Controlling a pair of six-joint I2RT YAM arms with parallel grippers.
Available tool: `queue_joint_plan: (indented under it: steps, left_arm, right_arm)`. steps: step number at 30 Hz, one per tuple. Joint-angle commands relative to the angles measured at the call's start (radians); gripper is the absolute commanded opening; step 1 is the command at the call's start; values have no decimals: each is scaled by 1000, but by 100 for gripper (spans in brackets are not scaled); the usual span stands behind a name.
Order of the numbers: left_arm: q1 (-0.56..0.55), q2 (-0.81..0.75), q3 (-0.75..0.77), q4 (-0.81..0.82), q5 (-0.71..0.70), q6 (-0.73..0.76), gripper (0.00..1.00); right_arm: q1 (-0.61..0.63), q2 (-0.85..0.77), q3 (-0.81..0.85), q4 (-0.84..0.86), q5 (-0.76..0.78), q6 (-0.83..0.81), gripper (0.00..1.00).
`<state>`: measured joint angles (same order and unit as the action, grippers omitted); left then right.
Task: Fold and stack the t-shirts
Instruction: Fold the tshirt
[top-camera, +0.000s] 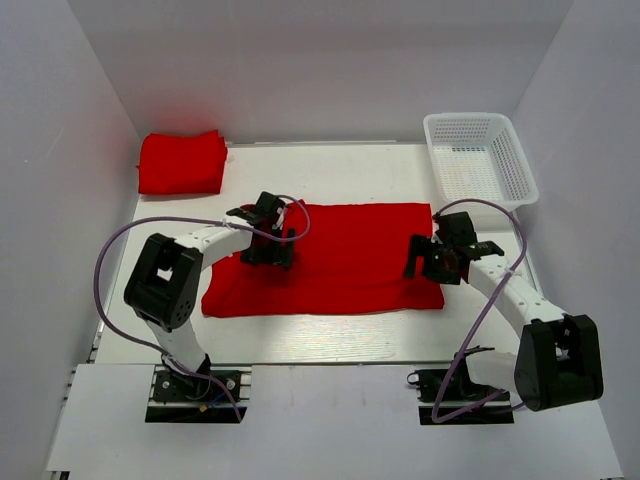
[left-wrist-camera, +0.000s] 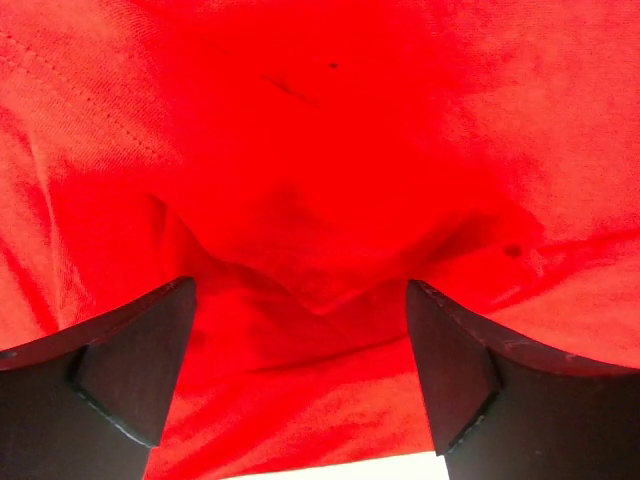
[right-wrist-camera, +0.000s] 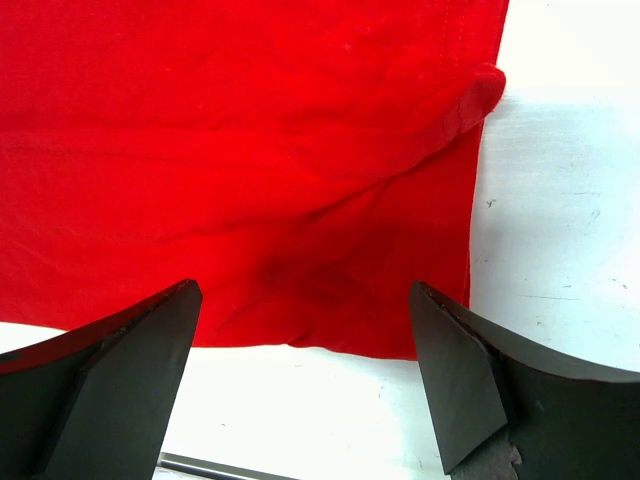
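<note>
At ten o'clock on the white table (top-camera: 330, 340), a folded red t-shirt (top-camera: 181, 163) lay in the far corner. My left gripper (top-camera: 268, 240) hung with its jaws spread wide and empty over the nine o'clock side of the flat red t-shirt (top-camera: 345, 270) at the table's centre, a small pucker of cloth below them. My right gripper (top-camera: 428, 262), just as wide and holding nothing, hung at that shirt's three o'clock edge. A white mesh basket (top-camera: 480, 158) sat at one o'clock.
</note>
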<state>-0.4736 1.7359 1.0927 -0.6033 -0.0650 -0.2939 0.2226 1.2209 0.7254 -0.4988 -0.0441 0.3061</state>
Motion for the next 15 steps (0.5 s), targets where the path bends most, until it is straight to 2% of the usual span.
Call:
queue_joint_plan:
  steps: [1, 10, 15]
  left_arm:
    - [-3, 16, 30, 20, -19, 1, 94]
    - [-3, 54, 62, 20, -58, -17, 87]
    - [-3, 88, 107, 1, -78, -17, 77]
  right_arm:
    - [-3, 11, 20, 0, 4, -2, 90]
    - [-5, 26, 20, 8, -3, -4, 90]
    - [-3, 34, 22, 6, -2, -4, 90]
